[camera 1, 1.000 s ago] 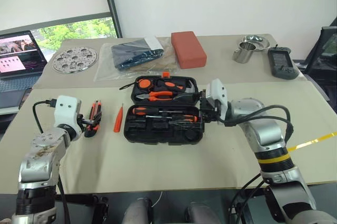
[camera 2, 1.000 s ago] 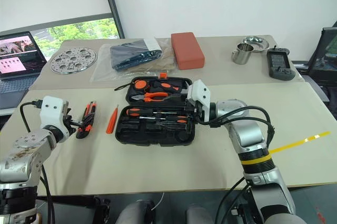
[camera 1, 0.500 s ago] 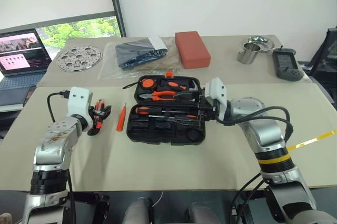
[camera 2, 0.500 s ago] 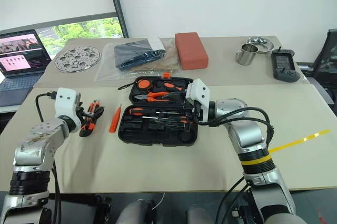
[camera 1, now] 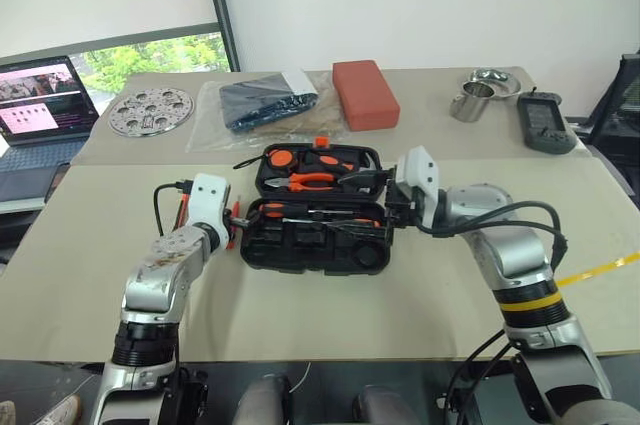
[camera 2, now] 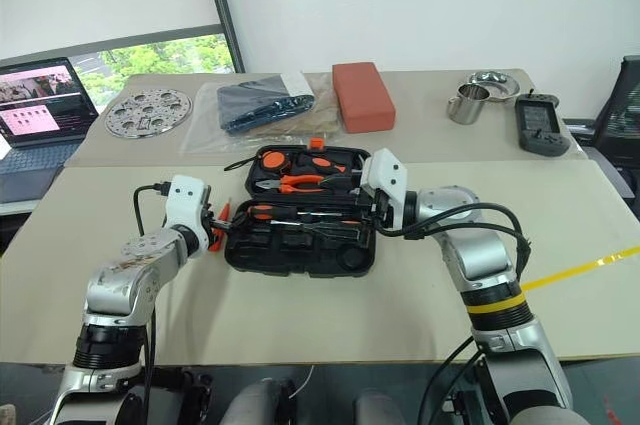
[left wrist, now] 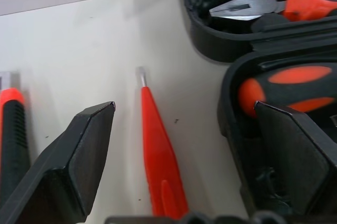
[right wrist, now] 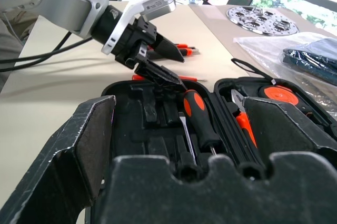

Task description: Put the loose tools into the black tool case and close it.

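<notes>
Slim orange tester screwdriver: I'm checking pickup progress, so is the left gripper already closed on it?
No. The tester screwdriver lies on the table between the left gripper's open fingers, untouched.

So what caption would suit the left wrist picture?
Open left pincer straddling a slim orange tester screwdriver beside the open black tool case.

Nothing here gives up a readable word. The left gripper (right wrist: 158, 58) carries a small printed label on its white housing, looking like a few lines of text, but the letters are too small to make out. The laptop (camera 1: 40, 95) screen shows pink page content, again with no legible words.
</notes>
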{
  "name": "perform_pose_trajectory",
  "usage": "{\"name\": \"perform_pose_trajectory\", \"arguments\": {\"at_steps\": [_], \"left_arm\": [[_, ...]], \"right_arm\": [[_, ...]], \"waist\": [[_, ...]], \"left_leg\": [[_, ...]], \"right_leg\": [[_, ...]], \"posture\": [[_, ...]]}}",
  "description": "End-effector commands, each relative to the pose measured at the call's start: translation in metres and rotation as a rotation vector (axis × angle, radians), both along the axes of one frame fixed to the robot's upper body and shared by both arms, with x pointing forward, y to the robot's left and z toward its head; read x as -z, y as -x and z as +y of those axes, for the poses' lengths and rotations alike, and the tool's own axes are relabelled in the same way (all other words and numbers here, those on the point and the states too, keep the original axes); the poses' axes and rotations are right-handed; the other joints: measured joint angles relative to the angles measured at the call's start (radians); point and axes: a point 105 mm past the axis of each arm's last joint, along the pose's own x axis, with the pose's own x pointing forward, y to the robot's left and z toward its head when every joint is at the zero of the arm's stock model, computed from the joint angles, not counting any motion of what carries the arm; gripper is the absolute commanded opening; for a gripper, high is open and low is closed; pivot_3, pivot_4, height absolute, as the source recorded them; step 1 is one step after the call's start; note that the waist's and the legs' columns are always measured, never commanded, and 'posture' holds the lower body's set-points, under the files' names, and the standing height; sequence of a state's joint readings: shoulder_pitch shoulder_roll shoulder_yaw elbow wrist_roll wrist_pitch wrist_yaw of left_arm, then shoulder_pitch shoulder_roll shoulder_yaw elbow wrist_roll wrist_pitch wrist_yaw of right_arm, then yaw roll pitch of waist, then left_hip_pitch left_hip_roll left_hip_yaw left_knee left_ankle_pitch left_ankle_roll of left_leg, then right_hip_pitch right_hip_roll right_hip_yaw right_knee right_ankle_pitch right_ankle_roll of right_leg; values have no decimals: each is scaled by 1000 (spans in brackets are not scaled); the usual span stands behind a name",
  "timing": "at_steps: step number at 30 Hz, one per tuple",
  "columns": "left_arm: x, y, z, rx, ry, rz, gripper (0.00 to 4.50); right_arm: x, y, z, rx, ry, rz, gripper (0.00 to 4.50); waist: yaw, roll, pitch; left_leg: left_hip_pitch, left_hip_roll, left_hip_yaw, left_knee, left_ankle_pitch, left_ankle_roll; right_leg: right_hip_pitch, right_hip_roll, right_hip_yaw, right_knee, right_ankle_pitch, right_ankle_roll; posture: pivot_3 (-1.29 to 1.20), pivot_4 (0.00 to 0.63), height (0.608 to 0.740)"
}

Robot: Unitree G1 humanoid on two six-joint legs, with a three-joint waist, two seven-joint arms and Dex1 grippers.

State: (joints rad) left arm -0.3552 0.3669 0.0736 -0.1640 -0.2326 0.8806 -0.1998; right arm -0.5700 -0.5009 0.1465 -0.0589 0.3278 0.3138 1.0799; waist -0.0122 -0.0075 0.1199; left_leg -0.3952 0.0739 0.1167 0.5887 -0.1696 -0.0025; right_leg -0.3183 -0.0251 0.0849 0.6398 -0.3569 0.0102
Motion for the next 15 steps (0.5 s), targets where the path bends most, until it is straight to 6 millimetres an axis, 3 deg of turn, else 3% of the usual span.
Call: {"name": "perform_pose_trajectory", "arguments": {"at_steps": [1, 8, 15], "left_arm": [[8, 1, 5, -54, 0, 30, 4500], [-30, -8, 6, -60, 119, -157, 4500], [-17, -5, 11, -83, 113, -97, 4500]], "right_arm": [[-12, 4, -2, -15, -10, -45, 4485], [-12, 3, -2, -10, -19, -40, 4485], [-13, 1, -1, -10, -26, -45, 4485]], "waist": [[0, 0, 0], [-2, -1, 0], [-1, -1, 0]], "left_leg": [[0, 0, 0, 0, 0, 0], [-1, 0, 0, 0, 1, -1], [-2, 0, 0, 0, 1, -2]], "right_leg": [[0, 0, 0, 0, 0, 0], [-1, 1, 0, 0, 0, 0], [-1, 0, 0, -2, 0, 0]], "posture": [[0, 150, 740], [0, 150, 740], [0, 150, 740]]}}
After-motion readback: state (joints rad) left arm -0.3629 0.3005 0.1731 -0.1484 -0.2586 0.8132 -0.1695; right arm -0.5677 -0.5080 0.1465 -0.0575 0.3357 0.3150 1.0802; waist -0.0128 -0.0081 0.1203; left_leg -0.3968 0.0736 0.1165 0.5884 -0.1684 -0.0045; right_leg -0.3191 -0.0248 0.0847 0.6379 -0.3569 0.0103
